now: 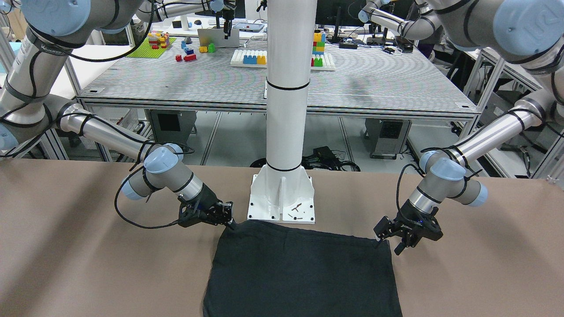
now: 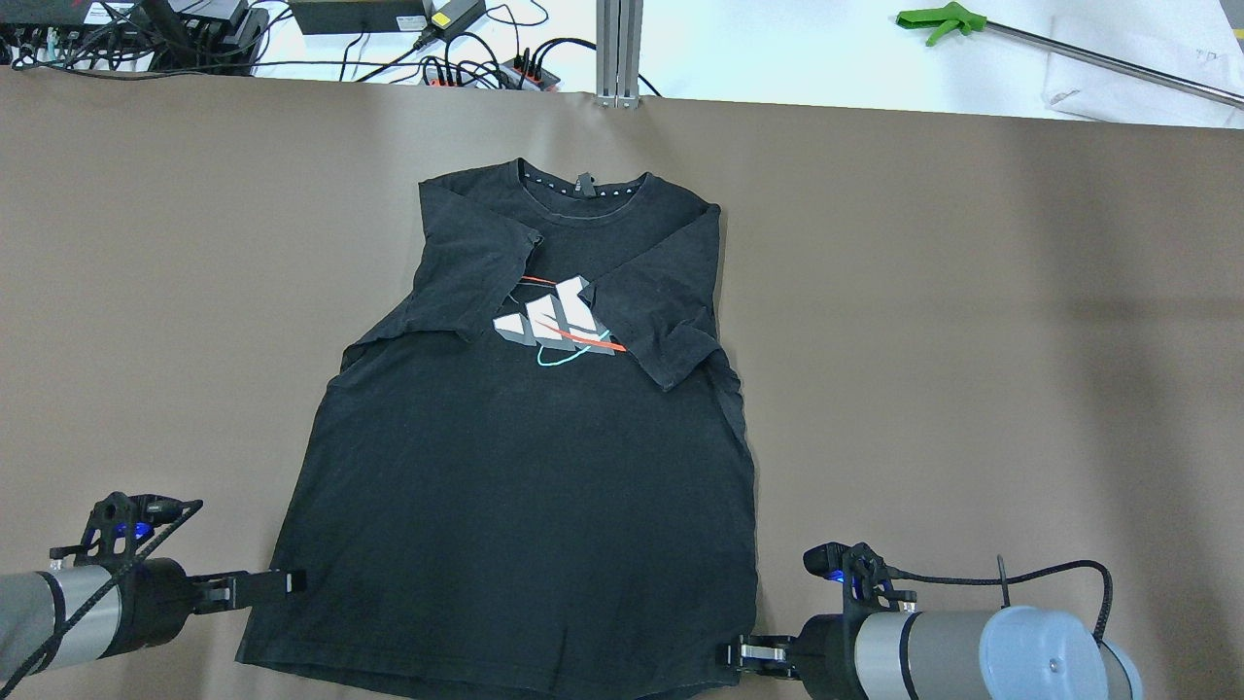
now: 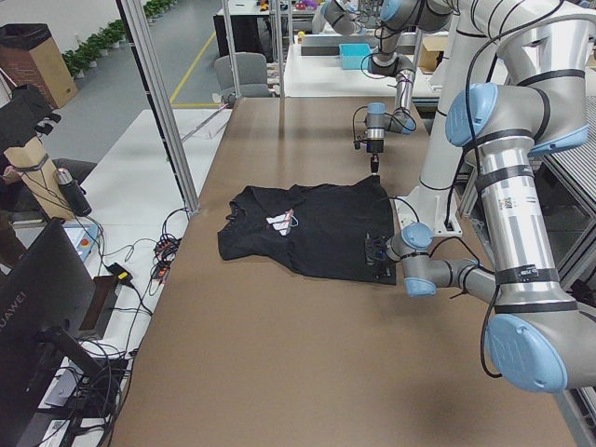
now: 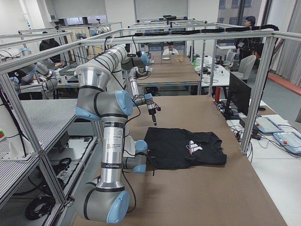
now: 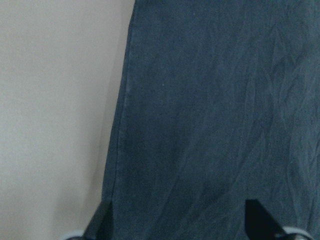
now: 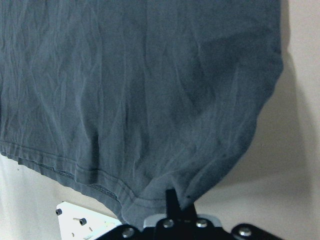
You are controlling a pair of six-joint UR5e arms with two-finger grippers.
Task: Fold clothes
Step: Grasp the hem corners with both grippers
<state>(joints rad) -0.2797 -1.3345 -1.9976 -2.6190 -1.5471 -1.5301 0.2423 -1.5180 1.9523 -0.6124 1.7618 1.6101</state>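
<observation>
A black shirt (image 2: 525,486) is lying flat on the brown table (image 2: 972,340) just in front of the white base (image 1: 282,198). Its hem (image 6: 75,167) is running along the side nearest the base, and its collar (image 2: 583,185) is pointing away from the base. Whether the hem is touching the base I cannot tell. Both sleeves (image 2: 466,272) are lying folded in over the chest, partly covering a grey, red and teal logo (image 2: 559,331) on the half of the shirt far from the base. The body of the shirt nearer the base is lying smooth, showing only faint creases. The right gripper (image 1: 229,219) is sitting low over the table just beside the base, on the robot's right of it, and is pinching the hem corner there. In the right wrist view the cloth is puckering up to a peak where one dark finger (image 6: 172,197) is pressing on it. The other finger is hiding behind the cloth, so the jaws are closed on the shirt. The left gripper (image 1: 387,243) is hanging at the other hem corner, farther out from the base on the robot's left, and is also staying close to the table. Its fingers (image 5: 102,225) are standing apart, one at the shirt's side edge and the other over the cloth, with flat fabric showing between them. They are clamping nothing. Whether those fingertips are touching the cloth I cannot tell.
</observation>
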